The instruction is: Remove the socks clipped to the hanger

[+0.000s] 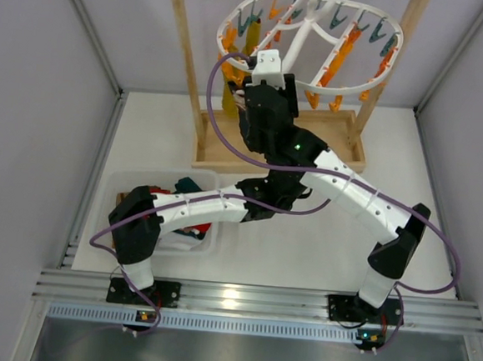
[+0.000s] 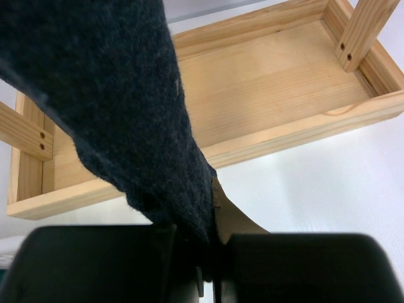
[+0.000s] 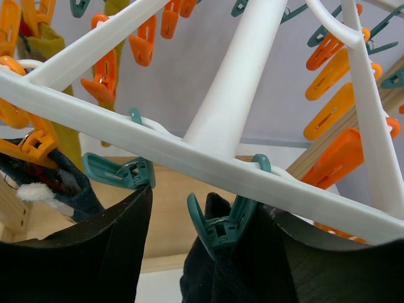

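Left gripper pinching dark sock | white tabletop | grey walls

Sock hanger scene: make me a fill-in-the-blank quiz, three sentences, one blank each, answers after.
1. The left gripper has its jaws shut on a dark sock; behind it lies the stand's base, made of ___.
2. The hanger has a plastic frame coloured ___.
3. The clear bin sits on the robot's ___ side.
Answers: wood; white; left.
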`<state>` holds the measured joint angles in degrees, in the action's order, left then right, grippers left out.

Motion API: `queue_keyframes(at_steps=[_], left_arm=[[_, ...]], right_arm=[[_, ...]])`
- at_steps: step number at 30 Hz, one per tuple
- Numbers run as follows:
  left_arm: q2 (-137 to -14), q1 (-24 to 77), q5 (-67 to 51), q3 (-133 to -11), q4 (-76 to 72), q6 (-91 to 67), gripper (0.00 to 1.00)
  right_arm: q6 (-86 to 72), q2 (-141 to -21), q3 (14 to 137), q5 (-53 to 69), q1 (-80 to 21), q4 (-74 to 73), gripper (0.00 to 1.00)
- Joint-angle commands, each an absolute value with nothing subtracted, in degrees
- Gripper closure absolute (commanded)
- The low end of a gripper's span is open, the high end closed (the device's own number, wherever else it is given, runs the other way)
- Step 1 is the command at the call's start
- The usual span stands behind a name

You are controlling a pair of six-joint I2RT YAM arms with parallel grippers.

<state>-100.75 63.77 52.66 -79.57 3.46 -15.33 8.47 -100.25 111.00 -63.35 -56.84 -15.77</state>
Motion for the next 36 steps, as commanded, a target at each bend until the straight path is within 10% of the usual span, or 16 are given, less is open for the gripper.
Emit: queue_keyframes(at_steps=[1, 21, 33, 36], left_arm=[[-101.07, 64.16, 53.79, -81.74, 2.37, -16.0, 1.0], [-104.24, 63.99, 53.7, -81.47, 2.37, -16.96, 1.0], [-103.27, 63.81, 52.12, -81.21, 2.37, -17.23, 1.0], [-103.27, 63.81, 52.12, -81.39, 2.46, -16.96, 1.0]], right_arm=[[11.86, -99.32, 110.31, -65.3, -55.37, -9.32, 0.47], [7.65, -91.94, 102.57, -57.49, -55.37, -7.47, 0.79], [8.09, -92.1, 102.3, -54.93, -54.05, -8.87, 0.64], [7.91, -92.2, 102.75, -53.97, -53.96, -9.84, 0.74]])
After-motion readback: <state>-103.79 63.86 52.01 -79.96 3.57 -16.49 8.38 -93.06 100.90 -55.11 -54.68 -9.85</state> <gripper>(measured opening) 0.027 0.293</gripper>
